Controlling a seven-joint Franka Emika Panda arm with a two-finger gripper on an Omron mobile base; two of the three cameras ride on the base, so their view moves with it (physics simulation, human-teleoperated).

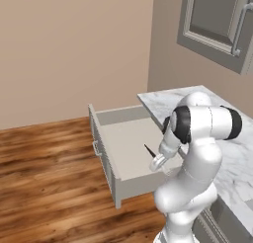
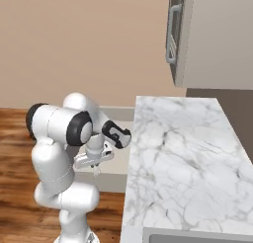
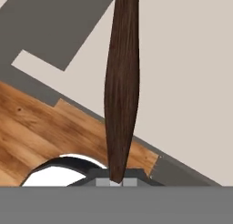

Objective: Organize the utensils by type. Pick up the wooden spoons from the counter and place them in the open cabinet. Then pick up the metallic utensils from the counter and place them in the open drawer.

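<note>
Hand view: fingers (image 3: 117, 182) clamp dark-handled utensil (image 3: 121, 82) over drawer (image 3: 191, 59).

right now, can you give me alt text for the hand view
A slim dark brown wooden utensil handle rises from the shut gripper at the bottom edge, over the pale inside of the open light grey drawer; brown wood floor lies lower left.
</note>
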